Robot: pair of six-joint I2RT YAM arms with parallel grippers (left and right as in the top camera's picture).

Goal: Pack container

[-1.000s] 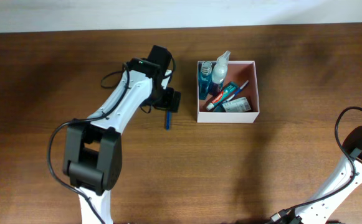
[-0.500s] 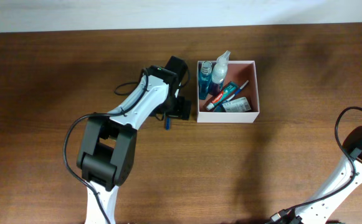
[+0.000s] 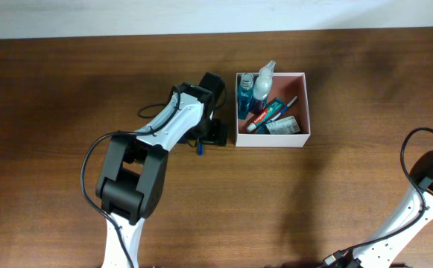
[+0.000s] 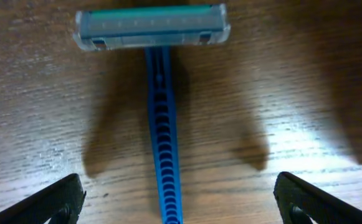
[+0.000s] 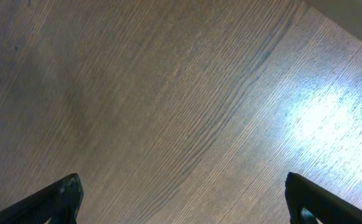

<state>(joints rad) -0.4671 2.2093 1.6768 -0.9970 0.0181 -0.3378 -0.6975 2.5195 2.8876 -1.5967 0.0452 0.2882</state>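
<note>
Left pincer (image 4: 181, 200) spread wide over blue razor (image 4: 160, 118), near container (image 3: 272, 139)

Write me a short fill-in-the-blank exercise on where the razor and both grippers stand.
1. The disposable plastic razor with the ____ handle lies on the wooden table, outside the square white-walled container.
2. The left gripper hangs over the razor with jaws ____.
3. The right gripper, over bare wood, holds ____.
Missing words: blue; open; nothing.
</note>
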